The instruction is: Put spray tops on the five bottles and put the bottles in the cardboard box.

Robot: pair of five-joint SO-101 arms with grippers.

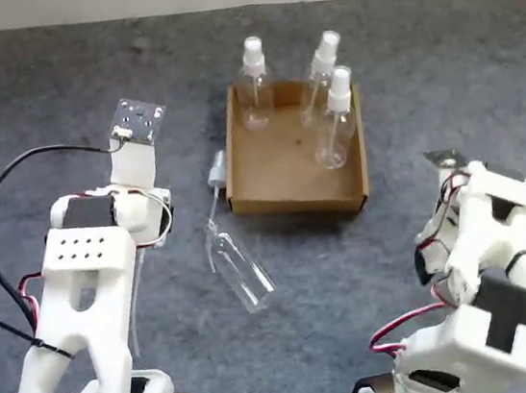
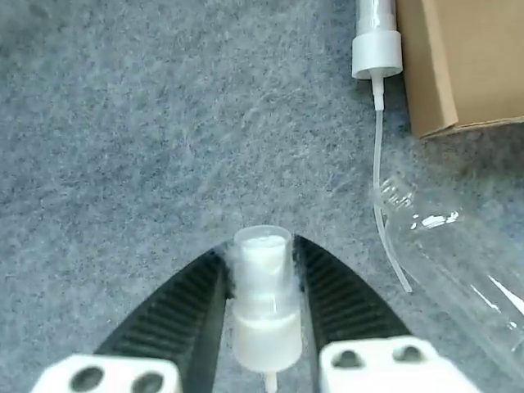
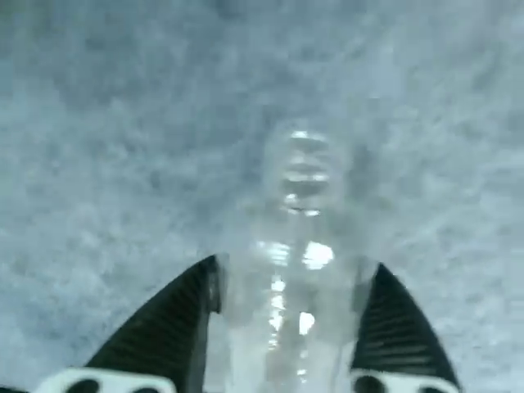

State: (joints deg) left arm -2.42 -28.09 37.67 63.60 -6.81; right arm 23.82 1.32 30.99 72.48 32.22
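Note:
In the left wrist view my left gripper [image 2: 262, 246] is shut on a white spray top [image 2: 264, 286], its head between the black fingers, well above the grey carpet. A second spray top [image 2: 377, 51] lies ahead beside the cardboard box [image 2: 467, 65], its thin tube reaching to the open neck of a clear bottle [image 2: 458, 262] lying on its side. My right gripper [image 3: 291, 266] is closing on another clear bottle [image 3: 303, 246] with a bare neck. In the high view three capped bottles [image 1: 331, 120] stand in the cardboard box [image 1: 297, 197].
Grey carpet covers the whole table. The left arm [image 1: 88, 268] stands at the front left and the right arm [image 1: 489, 254] at the front right. The lying bottle [image 1: 242, 269] and loose spray top [image 1: 216, 169] sit between them, left of the box.

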